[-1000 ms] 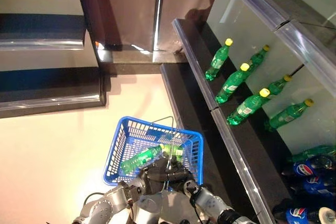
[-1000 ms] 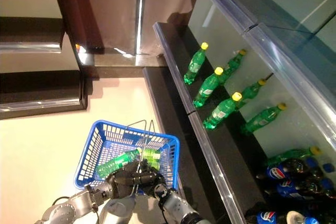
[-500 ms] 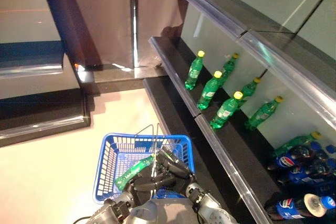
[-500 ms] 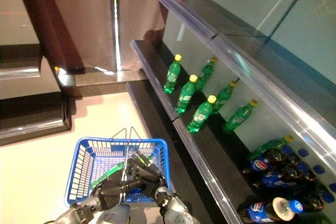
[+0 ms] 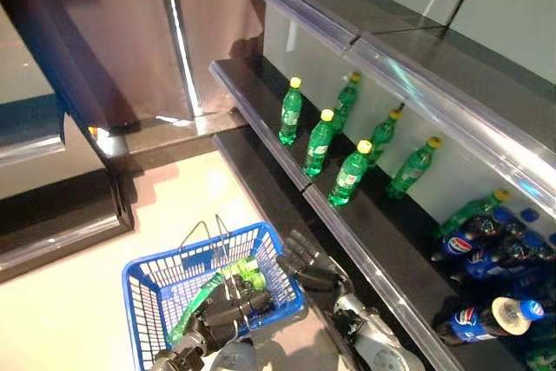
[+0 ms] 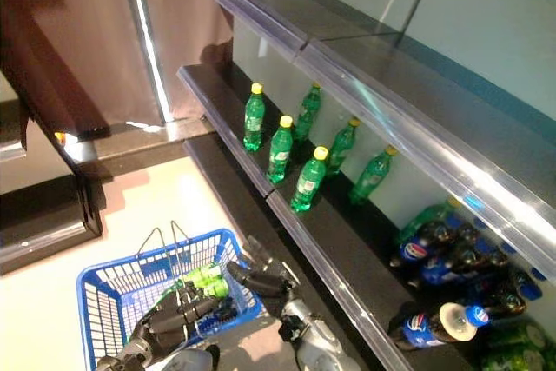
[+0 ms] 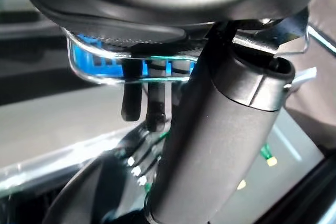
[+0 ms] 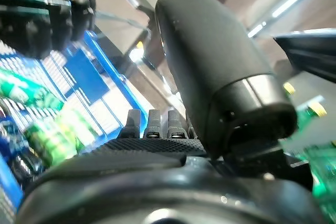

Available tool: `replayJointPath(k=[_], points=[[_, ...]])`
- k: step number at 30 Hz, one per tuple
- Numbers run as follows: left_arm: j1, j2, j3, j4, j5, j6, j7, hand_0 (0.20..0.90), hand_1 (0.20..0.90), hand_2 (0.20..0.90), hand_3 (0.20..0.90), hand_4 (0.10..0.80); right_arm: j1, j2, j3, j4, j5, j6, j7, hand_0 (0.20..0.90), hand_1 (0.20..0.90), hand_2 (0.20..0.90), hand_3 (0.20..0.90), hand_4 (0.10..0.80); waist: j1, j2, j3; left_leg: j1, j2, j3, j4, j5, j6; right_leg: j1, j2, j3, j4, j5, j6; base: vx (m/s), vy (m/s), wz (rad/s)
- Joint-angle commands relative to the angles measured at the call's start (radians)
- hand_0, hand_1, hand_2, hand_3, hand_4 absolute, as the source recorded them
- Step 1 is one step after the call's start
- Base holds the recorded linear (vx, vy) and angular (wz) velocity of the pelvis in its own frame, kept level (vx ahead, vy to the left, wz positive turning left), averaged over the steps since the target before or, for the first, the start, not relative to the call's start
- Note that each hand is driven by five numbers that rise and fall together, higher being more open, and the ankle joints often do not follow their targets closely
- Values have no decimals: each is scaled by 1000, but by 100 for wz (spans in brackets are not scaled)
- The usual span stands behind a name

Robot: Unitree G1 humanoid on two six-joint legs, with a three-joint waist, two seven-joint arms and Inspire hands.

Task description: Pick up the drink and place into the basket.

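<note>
A blue basket point(image 5: 149, 297) hangs low in front of me with green drink bottles point(image 5: 241, 271) lying in it. My left hand point(image 5: 224, 312) is at the basket's near side, its fingers curled round the wire handle point(image 5: 201, 230); its thumb point(image 7: 220, 129) fills the left wrist view. My right hand point(image 5: 311, 268) is just outside the basket's right rim, open, its fingers straight and holding nothing; its thumb point(image 8: 220, 72) stands out in the right wrist view. More green bottles with yellow caps point(image 5: 319, 142) stand upright on the shelf point(image 5: 261, 119) to the right.
A second shelf point(image 5: 287, 2) runs above the green bottles. Dark cola bottles point(image 5: 478, 319) stand at the lower right. The shelf's dark front edge point(image 5: 365, 249) passes close to my right hand. Pale floor point(image 5: 78, 301) lies left of the basket.
The whole view has swung toward the shelves. My right hand has come out from over the basket to its right side, fingers spread. My left hand still holds the basket.
</note>
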Motion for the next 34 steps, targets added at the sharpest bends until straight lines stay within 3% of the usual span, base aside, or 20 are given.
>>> replayJointPath(k=[1,13,20,34], points=[[-87,-108,-43,-301,-119,-206,-187,300,300,300,200,100,10,-35,-19,-109,-39,-17,84,900,900,900,900,800,-13,39,-122,48,93,17,25,3,-46,-46,-62,15,-98,237,37,-151,6,-2],[-145,-154,11,-141,-137,-298,-115,300,300,300,200,100,76,-39,-72,-83,-13,-36,91,900,900,900,900,800,-78,45,-141,40,104,62,-25,16,-68,-81,-51,54,-138,245,26,-106,-13,-7],[-176,-185,50,-2,-151,-362,-120,300,300,300,200,100,96,-41,-91,20,-65,-106,100,900,900,900,900,800,-111,50,-149,37,108,80,-72,26,-73,-108,-44,78,-170,262,28,-83,-7,-16],[-211,-211,61,87,-178,-397,-132,300,300,300,200,100,87,-28,-88,90,-67,-126,100,900,900,900,900,800,-122,53,-148,32,111,80,-127,42,-77,-129,-36,75,-183,263,29,-26,-4,-5]])
